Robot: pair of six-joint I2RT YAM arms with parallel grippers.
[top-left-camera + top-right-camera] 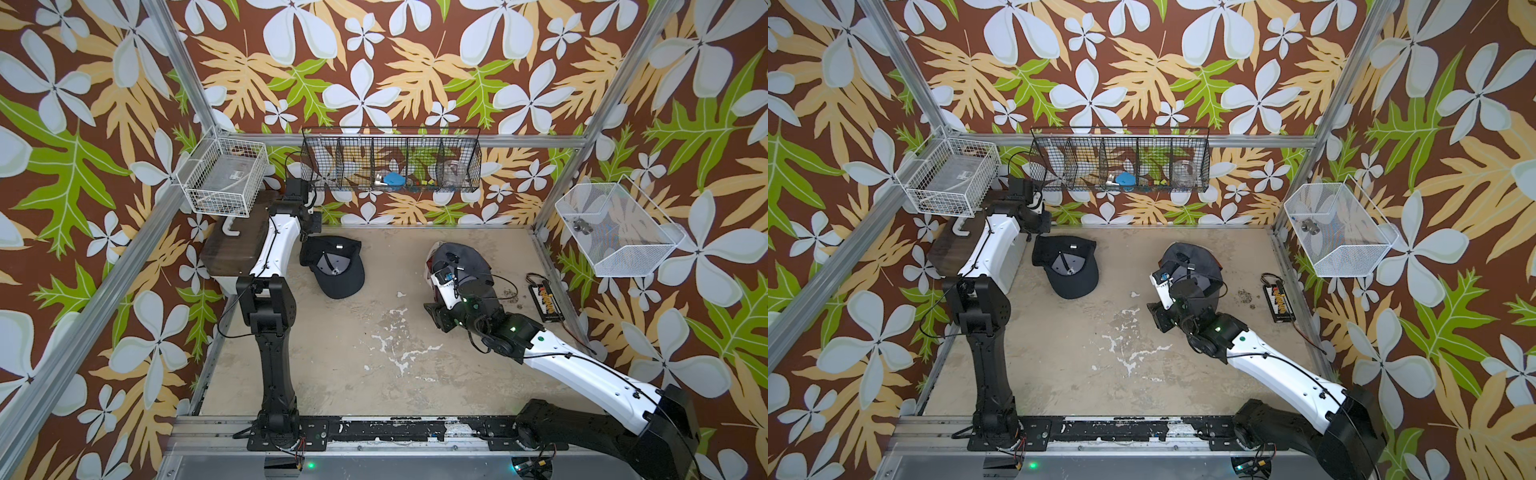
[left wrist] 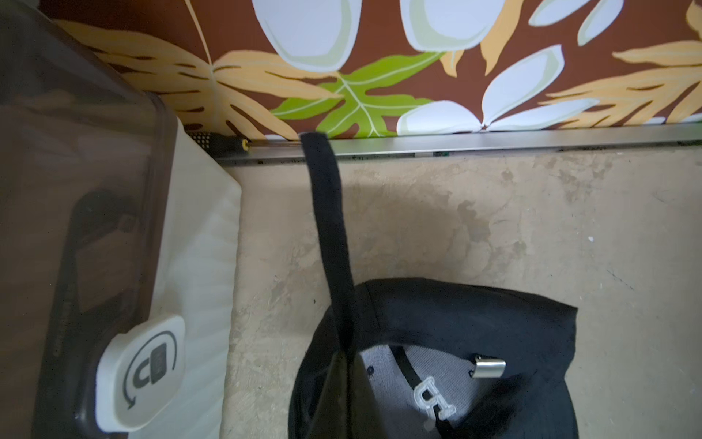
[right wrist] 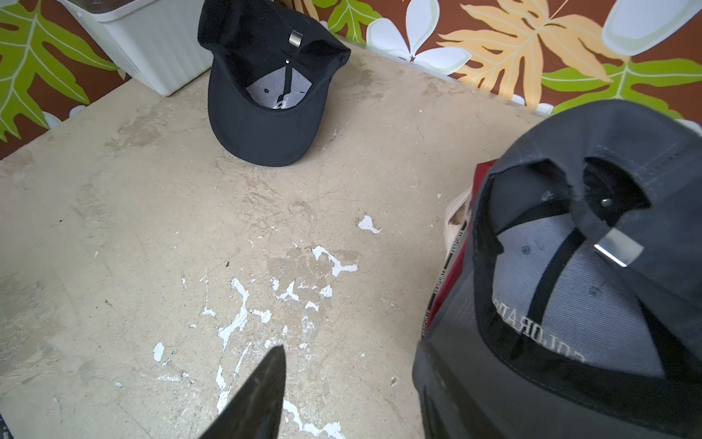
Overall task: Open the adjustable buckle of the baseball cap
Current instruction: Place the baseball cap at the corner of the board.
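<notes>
In both top views the black cap (image 1: 338, 270) lies crown-down at the back of the bench (image 1: 374, 353), just beside a brown-lidded box (image 1: 232, 249), with its brim pointing to the front. Its silver buckle (image 1: 338, 246) sits on the rear rim. The left pincer (image 1: 308, 236) is at that rim on the box side. A grey cap (image 1: 465, 259) lies well apart to the right, and the right pincer (image 1: 436, 264) is at its near edge.

In the left wrist view the left pincer is pressed together on the black strap (image 2: 330, 228), which runs out toward the back wall with its free end in the air. The buckle lies apart from the strap, and nothing seems threaded through it. On that showing the strap looks drawn clear of the buckle, so the opening step seems at or near its end.

In the right wrist view one finger (image 3: 258, 395) hangs over bare bench, which shows between it and the grey cap. The right pincer is spread and pinches nothing.

The next move likely calls for the left pincer to let the strap go and lift away without dragging the cap.
</notes>
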